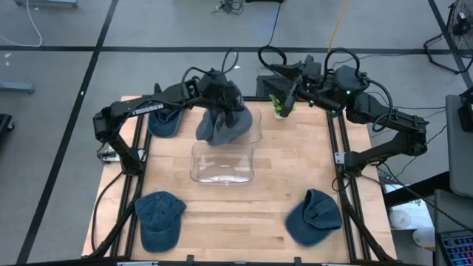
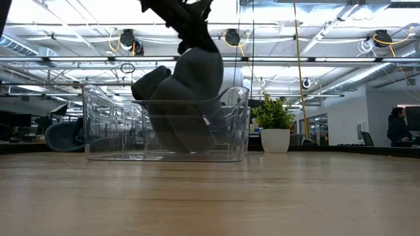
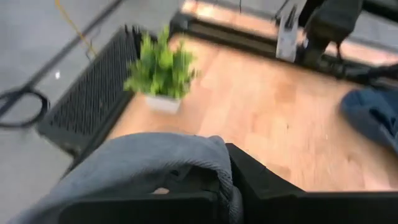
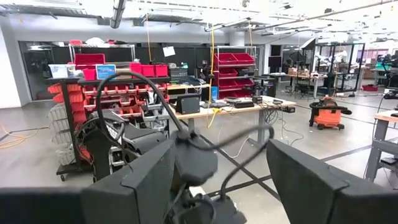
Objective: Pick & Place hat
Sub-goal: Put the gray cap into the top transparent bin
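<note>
While I watch from overhead, my left tool (image 1: 222, 100) sits above the far end of the clear plastic bin (image 1: 222, 164), its fingers clamped tight on a grey-blue cap (image 1: 225, 124). That cap hangs bunched from the tool, and its lower part dips below the bin's rim in the level view, where I see the fabric (image 2: 180, 105) through the clear wall (image 2: 111, 131); I cannot tell if it touches the bin's floor. From the left wrist camera the cap's cloth (image 3: 155, 162) fills the foreground, draped over the dark fingers (image 3: 261, 186).

My right tool (image 1: 284, 92) waits at the far edge of the desk (image 1: 295, 170), beside the small potted plant (image 1: 280, 108), with its fingers standing apart and nothing between them. Its wrist camera looks out into the room, with red storage bins (image 4: 230, 65) on shelves and a workbench (image 4: 236, 109).

Around the bin, three more denim caps lie on the desk: one (image 1: 164, 123) at the far left, partly under the left arm, one (image 1: 159, 219) near the front left corner, and one (image 1: 314, 218) near the front right corner. The bin sits about mid-desk, close to the front left cap but well apart from the front right one. A person (image 2: 398, 128) stands far off in the room at the right of the level view.
</note>
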`<action>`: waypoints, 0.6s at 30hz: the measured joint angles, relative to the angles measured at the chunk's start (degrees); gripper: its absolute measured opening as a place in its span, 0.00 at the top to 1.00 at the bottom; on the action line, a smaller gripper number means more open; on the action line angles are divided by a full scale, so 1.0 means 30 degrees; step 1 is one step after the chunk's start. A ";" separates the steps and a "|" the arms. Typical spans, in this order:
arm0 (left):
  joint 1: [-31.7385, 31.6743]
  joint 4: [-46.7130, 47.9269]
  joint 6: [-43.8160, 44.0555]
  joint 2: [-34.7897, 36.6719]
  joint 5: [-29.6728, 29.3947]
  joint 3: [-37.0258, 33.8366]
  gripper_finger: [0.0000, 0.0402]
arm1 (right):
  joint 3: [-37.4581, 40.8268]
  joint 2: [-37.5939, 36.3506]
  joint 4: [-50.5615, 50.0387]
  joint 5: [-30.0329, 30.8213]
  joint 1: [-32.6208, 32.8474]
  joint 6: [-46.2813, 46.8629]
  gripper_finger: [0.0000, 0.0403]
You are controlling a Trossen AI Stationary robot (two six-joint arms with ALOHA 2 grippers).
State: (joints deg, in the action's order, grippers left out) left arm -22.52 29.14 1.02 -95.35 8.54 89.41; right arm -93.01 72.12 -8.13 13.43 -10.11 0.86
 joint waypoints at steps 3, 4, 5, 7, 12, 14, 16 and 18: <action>0.0073 0.0157 0.0025 -0.0467 0.0461 0.0015 0.97 | 0.0000 0.0000 0.0204 -0.0006 0.0000 -0.0095 0.39; 0.0095 0.0219 0.0122 -0.0544 0.0840 0.0003 0.97 | 0.0000 0.0000 0.0288 -0.0006 0.0000 -0.0095 0.39; 0.0133 0.0241 0.0216 -0.0585 0.1075 -0.0029 0.97 | 0.0000 0.0000 0.0351 -0.0006 0.0000 -0.0095 0.39; 0.0410 -0.0763 0.0219 -0.0880 0.1299 0.0019 0.97 | 0.0000 0.0000 0.0487 -0.0006 0.0000 -0.0095 0.39; 0.0676 -0.1653 0.0584 -0.1560 0.0908 0.0025 0.97 | 0.0000 -0.0007 0.0872 -0.0015 0.0015 -0.0059 0.39; 0.0584 -0.0926 0.1055 -0.1812 0.0333 -0.0003 0.97 | 0.0000 -0.0007 0.1019 -0.0053 0.0036 -0.0044 0.39; 0.0576 -0.0953 0.1586 -0.2289 -0.0199 0.0022 0.97 | 0.0000 -0.0007 0.1090 -0.0059 0.0045 -0.0037 0.39; 0.0568 -0.0130 0.2025 -0.2666 -0.0446 0.0005 0.97 | 0.0000 -0.0007 0.1082 -0.0064 0.0063 -0.0029 0.39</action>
State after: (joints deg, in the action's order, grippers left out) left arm -20.82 28.75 7.09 -103.34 7.21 89.42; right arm -93.01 72.10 -4.89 13.23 -9.92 0.78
